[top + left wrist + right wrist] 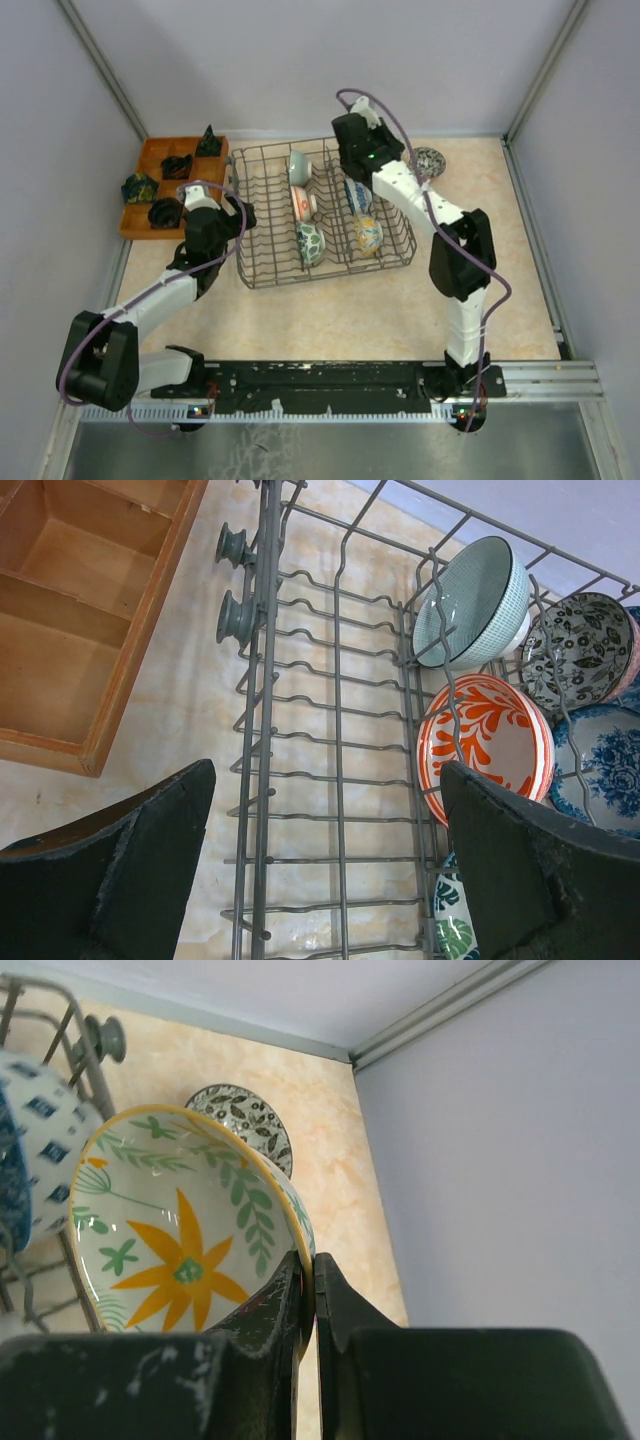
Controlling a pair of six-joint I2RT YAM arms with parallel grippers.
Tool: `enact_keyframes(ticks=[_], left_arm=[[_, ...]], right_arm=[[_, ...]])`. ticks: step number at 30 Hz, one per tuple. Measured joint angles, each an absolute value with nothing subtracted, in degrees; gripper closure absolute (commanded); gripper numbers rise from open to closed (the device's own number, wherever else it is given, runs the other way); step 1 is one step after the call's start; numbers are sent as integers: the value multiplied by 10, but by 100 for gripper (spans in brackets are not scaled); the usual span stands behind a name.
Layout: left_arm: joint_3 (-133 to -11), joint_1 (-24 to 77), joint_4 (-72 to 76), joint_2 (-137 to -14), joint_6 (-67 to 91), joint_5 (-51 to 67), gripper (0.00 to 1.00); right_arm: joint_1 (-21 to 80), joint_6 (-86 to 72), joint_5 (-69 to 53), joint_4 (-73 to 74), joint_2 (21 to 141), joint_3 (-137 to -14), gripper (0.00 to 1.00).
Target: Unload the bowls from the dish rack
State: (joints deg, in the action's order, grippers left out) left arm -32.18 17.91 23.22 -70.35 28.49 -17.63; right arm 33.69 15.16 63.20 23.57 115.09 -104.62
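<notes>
**Dish rack** (262, 262): dk grey wire basket at table ctr, between the arms. Left rows of tines were bare. Bowls stood on edge in ctr and right rows.

**Bowls in rack, top view:** pale green bowl (298, 166) far, red-and-white bowl (303, 203) nearer, green leaf bowl (310, 243) nearest. Blue-and-white bowl (357, 195) and yellow bowl (367, 235) stood one row right.

**Yellow-flower bowl** (180, 1250): near rack's far right corner, hidden under arm in top view. Rim was pinched by right gripper (312, 1272), jaws nearly together w/ only the bowl wall between. Blue-marked bowl (40, 1140) sat just beside it. Already raised.

**Black-and-white leaf bowl** (245, 1125): on table beyond rack's far right corner, out of rack.

**Left gripper** (325, 865): spread wide, holding nothing, above the bare left rows.

**Orange tray** (160, 150): far left, dark objects in it, not part of job.

**Step, est.:** one bowl out, one gripped, at least five left in rack. Next move prob. called for a carry right. Then set down near leaf bowl w/o knocking it.
</notes>
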Motion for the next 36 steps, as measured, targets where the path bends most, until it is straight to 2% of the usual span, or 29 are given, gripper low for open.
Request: enact_keyframes(ticks=[5, 15, 20, 26, 36], left_arm=[[-322, 179, 232, -704, 285, -176, 1], [-322, 179, 237, -715, 287, -175, 1], [-322, 179, 242, -716, 287, -175, 1], [-322, 179, 245, -716, 290, -173, 1], [-322, 179, 251, -716, 292, -171, 1]], right_arm=[[268, 95, 538, 265, 1137, -1060, 100], [76, -78, 222, 287, 1121, -1058, 100], [2, -147, 118, 283, 1127, -1061, 100], [-28, -204, 24, 270, 1189, -1108, 100], [-34, -247, -39, 264, 1255, -1108, 100]])
